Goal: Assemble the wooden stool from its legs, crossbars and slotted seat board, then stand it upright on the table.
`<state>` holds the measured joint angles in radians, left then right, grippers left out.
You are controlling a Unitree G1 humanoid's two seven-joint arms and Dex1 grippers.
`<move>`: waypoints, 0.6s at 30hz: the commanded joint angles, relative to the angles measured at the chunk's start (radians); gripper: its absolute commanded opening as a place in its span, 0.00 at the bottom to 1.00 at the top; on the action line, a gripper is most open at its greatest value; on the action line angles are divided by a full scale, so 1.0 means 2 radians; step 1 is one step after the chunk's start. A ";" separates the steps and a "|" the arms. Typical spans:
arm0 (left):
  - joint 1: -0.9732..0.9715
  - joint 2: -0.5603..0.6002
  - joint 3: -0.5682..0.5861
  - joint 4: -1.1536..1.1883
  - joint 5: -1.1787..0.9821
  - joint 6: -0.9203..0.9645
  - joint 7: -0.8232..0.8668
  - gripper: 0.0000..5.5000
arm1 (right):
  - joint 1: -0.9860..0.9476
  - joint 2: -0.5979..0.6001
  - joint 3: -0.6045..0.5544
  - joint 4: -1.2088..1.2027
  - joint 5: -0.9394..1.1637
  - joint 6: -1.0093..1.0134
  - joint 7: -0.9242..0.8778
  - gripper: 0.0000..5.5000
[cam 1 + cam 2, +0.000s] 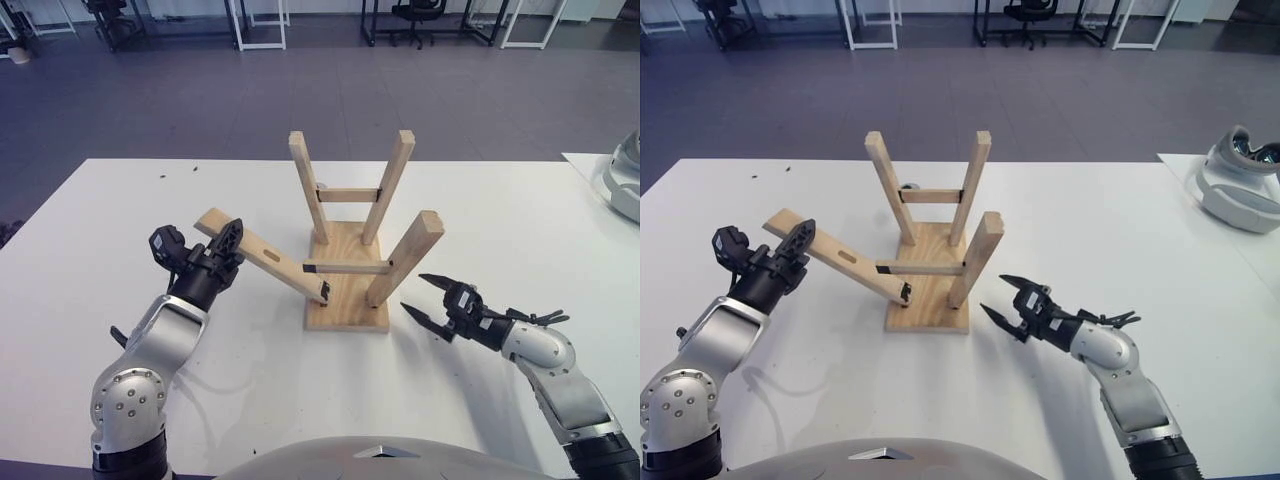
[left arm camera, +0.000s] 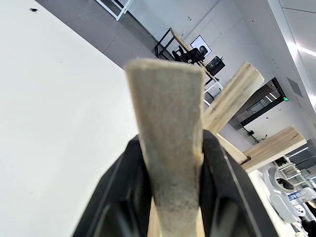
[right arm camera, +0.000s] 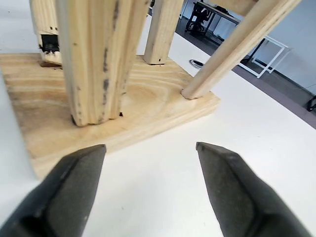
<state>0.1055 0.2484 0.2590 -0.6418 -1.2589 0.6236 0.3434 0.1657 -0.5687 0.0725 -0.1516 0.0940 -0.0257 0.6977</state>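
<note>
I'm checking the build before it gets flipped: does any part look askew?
Yes. One leg slants far out from the seat board toward the robot's left, clamped in the left gripper, while the other three legs stand roughly upright in it.

- I see the seat board (image 1: 347,304) lying flat, with three legs (image 1: 404,258) standing up from it.
- The fourth leg (image 1: 266,256) tilts out past its left edge.
- One crossbar bridges the back leg pair above it; the front one is joined only to the right leg.

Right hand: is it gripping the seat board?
No, the right hand is open, both fingers short of the seat board.
</note>
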 commanded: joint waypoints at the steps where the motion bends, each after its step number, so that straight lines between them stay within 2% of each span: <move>1: 0.007 0.021 -0.012 -0.007 0.039 0.015 0.017 0.19 | -0.024 0.007 0.036 0.030 -0.063 -0.006 -0.024 0.62; 4: 0.009 0.034 -0.017 -0.018 0.060 0.021 0.023 0.19 | -0.042 0.016 0.091 0.053 -0.130 -0.027 -0.036 0.62; 6: 0.005 0.037 -0.014 -0.018 0.065 0.020 0.031 0.19 | -0.049 0.021 0.104 0.055 -0.141 -0.034 -0.039 0.62; 12: 0.011 0.046 -0.039 -0.031 0.075 0.045 0.050 0.19 | -0.047 0.025 0.094 0.033 -0.104 -0.039 -0.031 0.62; 16: 0.008 0.070 -0.072 -0.032 0.130 0.063 0.049 0.19 | -0.039 0.030 0.100 0.015 -0.081 -0.048 -0.017 0.62; 18: -0.005 0.079 -0.105 -0.029 0.172 0.067 0.044 0.19 | -0.044 0.027 0.070 0.017 -0.066 -0.040 -0.028 0.62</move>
<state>0.0579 0.3660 0.1124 -0.7533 -1.0148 0.6502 0.4086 0.0883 -0.5171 0.2535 -0.0985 -0.0734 -0.1055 0.6480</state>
